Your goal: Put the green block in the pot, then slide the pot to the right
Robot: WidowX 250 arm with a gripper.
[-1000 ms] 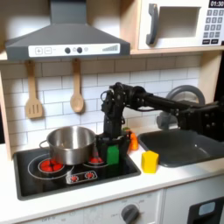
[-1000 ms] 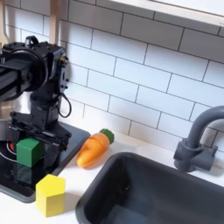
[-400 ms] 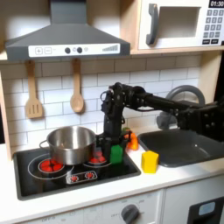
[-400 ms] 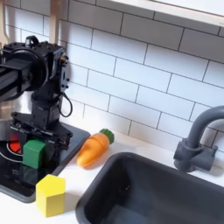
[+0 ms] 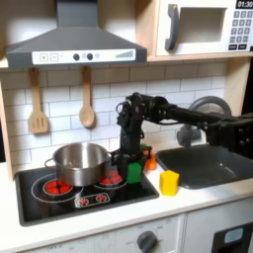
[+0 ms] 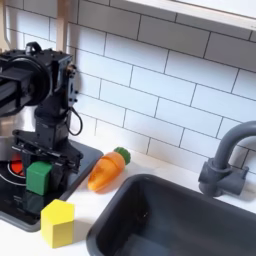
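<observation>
I've got my gripper [image 6: 40, 172] low over the right edge of the toy stovetop [image 5: 59, 203], fingers either side of the green block [image 6: 39, 177], and from here it reads as clamped on the block, though I can't tell whether the block has left the surface. In the first exterior view the green block [image 5: 133, 172] sits just inside the stovetop's right edge, with the pot [image 5: 79, 162] between the two red burners, toward the back, well to the first exterior view's left.

To do this bit well, I judge I need a firm squeeze, then a straight lift high enough to clear the pot's rim before carrying across, and a release over the middle of the pot, not its wall.

Counting up:
- One green block.
- One yellow block [image 6: 57, 222], at the counter's front edge.
- One toy carrot [image 6: 107, 170], lying beside the stovetop toward the sink [image 6: 190, 225].
- One pot.
- One faucet [image 6: 225, 160].
- Two wooden utensils [image 5: 38, 104] on the back wall.
</observation>
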